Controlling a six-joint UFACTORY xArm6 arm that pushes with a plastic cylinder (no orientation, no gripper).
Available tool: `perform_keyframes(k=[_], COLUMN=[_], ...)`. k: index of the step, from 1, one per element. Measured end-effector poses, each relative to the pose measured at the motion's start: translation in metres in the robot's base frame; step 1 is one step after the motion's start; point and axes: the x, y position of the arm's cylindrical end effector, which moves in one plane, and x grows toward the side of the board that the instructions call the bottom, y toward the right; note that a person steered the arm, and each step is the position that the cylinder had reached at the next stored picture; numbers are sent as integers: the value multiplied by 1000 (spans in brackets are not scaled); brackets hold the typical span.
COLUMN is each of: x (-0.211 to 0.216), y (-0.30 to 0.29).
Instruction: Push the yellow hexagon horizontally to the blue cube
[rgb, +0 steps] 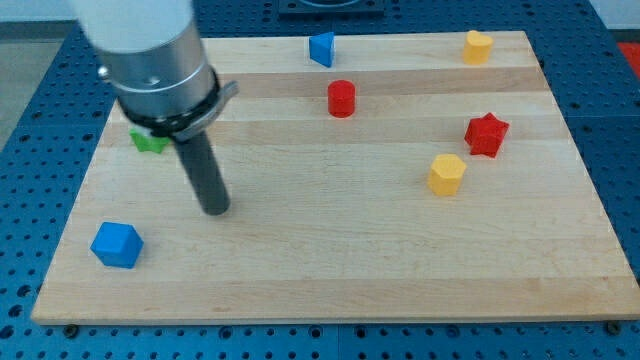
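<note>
The yellow hexagon (447, 173) lies on the right half of the wooden board (330, 280). The blue cube (117, 245) lies near the board's bottom left corner. My tip (216, 209) rests on the board in the left half, up and to the right of the blue cube and far to the left of the yellow hexagon. It touches no block. The rod hangs from the grey arm body (150, 60) at the view's top left.
A second blue block (321, 48) and a second yellow block (478, 46) lie along the top edge. A red cylinder (342, 98) sits at top centre, a red star (487, 134) above the hexagon. A green block (150, 141) is half hidden behind the arm.
</note>
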Motion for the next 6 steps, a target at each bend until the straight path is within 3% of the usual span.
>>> perform_keyframes(k=[6], x=[19], y=[305])
